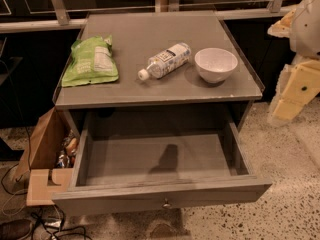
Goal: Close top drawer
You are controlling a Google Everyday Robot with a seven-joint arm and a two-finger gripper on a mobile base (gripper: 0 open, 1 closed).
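Observation:
The top drawer of the grey cabinet is pulled far out toward me. It is a deep plain box and nothing lies in it; a dark shadow falls on its floor. A small round metal knob sits at the centre of its front panel. No other drawers show below it. My gripper is at the right edge of the view, beside the cabinet's right side and well above and right of the drawer front, touching nothing. The white arm rises above it.
On the cabinet top lie a green snack bag, a plastic bottle on its side and a white bowl. An open cardboard box stands left of the cabinet, with cables on the speckled floor.

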